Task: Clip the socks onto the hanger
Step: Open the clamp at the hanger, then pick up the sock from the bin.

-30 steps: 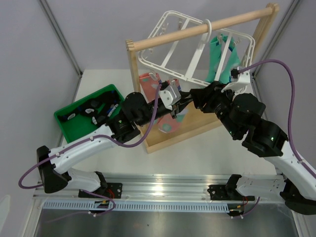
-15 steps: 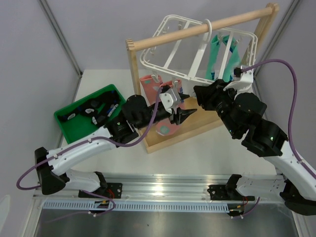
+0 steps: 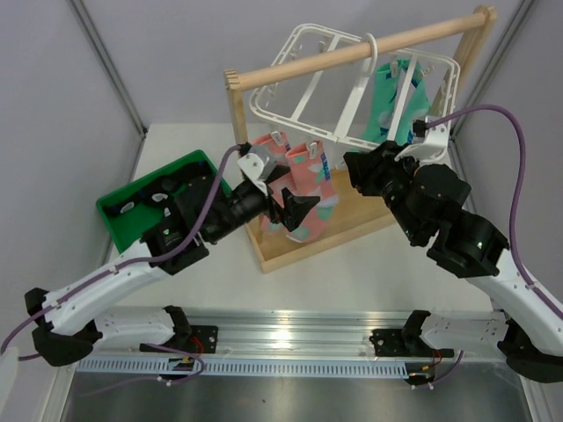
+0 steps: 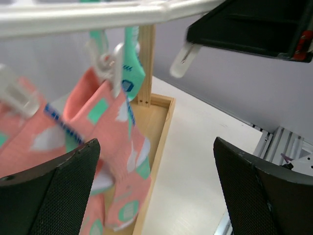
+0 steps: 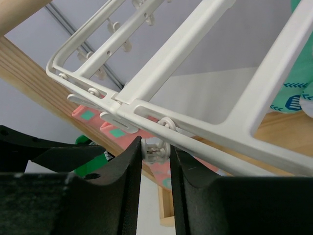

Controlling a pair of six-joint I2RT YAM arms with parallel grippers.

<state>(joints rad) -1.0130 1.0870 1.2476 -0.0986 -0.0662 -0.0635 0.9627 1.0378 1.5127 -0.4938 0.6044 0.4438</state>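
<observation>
While salmon-pink spotted socks [image 3: 310,180] hang from white hanger [image 3: 355,98], left tool [image 3: 292,209] spread, right tool [image 5: 155,159] pinching clip [image 5: 155,148].

Bright, even, soft light, shadows faint. Left fingers [image 4: 49,196] loom blurred at the lens; hanger [image 4: 98,14] above them smears, socks [image 4: 112,161] between them soft. Right fingers [image 5: 117,196] dark, clip [image 5: 155,149] between sharp.

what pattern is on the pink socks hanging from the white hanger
Salmon-pink socks with pale and teal patches; clearest in the left wrist view.
</observation>
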